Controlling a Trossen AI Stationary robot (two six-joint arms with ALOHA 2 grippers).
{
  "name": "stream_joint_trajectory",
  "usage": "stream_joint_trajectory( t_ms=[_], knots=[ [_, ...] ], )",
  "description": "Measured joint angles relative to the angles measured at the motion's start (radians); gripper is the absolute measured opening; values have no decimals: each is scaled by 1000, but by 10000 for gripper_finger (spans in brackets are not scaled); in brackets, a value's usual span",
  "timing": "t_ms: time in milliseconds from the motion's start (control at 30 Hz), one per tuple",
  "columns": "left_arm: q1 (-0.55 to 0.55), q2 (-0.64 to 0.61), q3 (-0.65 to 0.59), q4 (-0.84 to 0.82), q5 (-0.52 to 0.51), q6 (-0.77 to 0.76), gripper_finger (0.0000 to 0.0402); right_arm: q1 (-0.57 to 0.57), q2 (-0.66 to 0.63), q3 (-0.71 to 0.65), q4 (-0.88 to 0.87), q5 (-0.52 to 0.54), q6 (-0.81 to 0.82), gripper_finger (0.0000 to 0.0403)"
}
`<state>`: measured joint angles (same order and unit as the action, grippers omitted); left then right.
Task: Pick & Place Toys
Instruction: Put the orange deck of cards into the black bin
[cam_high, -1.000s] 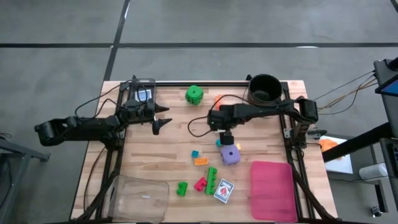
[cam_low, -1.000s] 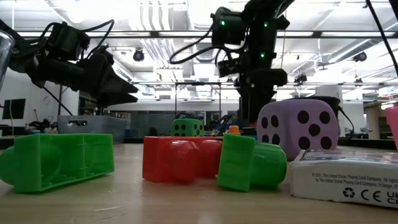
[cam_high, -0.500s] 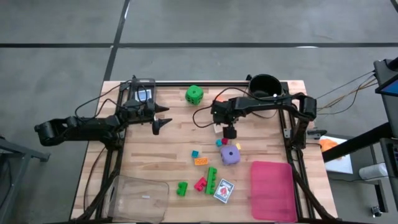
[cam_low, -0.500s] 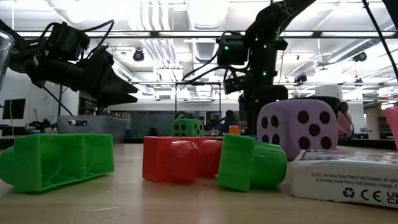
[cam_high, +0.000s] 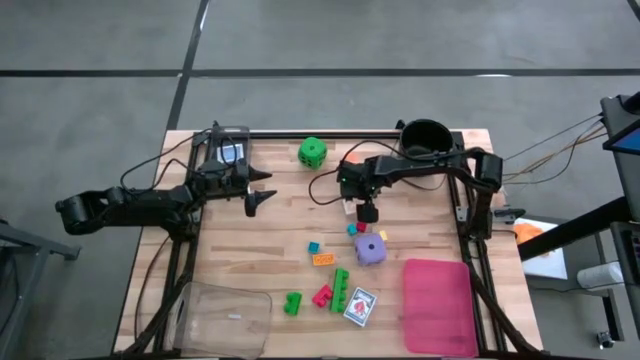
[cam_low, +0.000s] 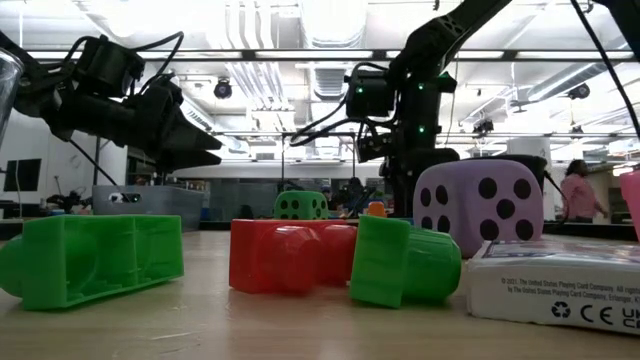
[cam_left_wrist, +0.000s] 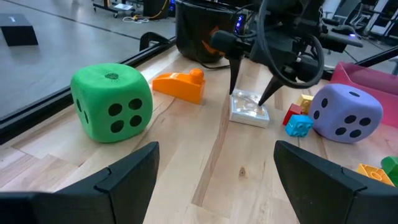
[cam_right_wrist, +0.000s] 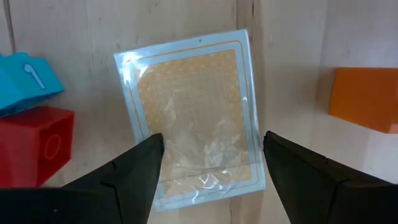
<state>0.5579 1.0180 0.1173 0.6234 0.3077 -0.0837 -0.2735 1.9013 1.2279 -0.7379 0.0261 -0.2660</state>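
Mid-table, your right gripper (cam_high: 367, 212) hangs spread directly over a wrapped card pack (cam_right_wrist: 198, 115), grasping nothing. Crowding it: one teal brick (cam_right_wrist: 25, 81), one red brick (cam_right_wrist: 31, 146), one orange brick (cam_right_wrist: 367, 99). Two dice: purple (cam_high: 370, 249) just nearer, green (cam_high: 312, 152) farther left. Your left gripper (cam_high: 262, 188) waits spread, far left.

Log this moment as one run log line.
right gripper: open, above wrapped card pack | left gripper: open, waiting table-left | card pack: on table

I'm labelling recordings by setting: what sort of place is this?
Probably a robotics lab or workshop: a wooden table on a concrete floor, exposed ceiling ducts and strip lights, and benches with equipment behind, where a person stands.
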Motion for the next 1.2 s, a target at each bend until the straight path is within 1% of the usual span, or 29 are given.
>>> stream_joint_trajectory(
  t_ms=[200,433,533,733,967,1100,1200],
  knots=[
    [0,0,0,0,0,0,318,-13,21,0,-11,-49,-7,282],
    [0,0,0,0,-1,0,318,-12,-52,-2,-29,-46,11,282],
    [0,0,0,0,-3,0,318,-11,-89,5,-19,-28,19,282],
    [-1,0,0,-4,-4,0,317,-3,-119,5,-35,-23,49,282],
    [-1,0,0,-8,-4,0,317,49,-79,5,-60,-17,65,282],
    [0,0,0,-15,-4,0,317,68,-49,5,-60,38,60,282],
    [0,0,0,-19,-4,0,317,67,-37,5,-57,45,59,282]
  ],
)
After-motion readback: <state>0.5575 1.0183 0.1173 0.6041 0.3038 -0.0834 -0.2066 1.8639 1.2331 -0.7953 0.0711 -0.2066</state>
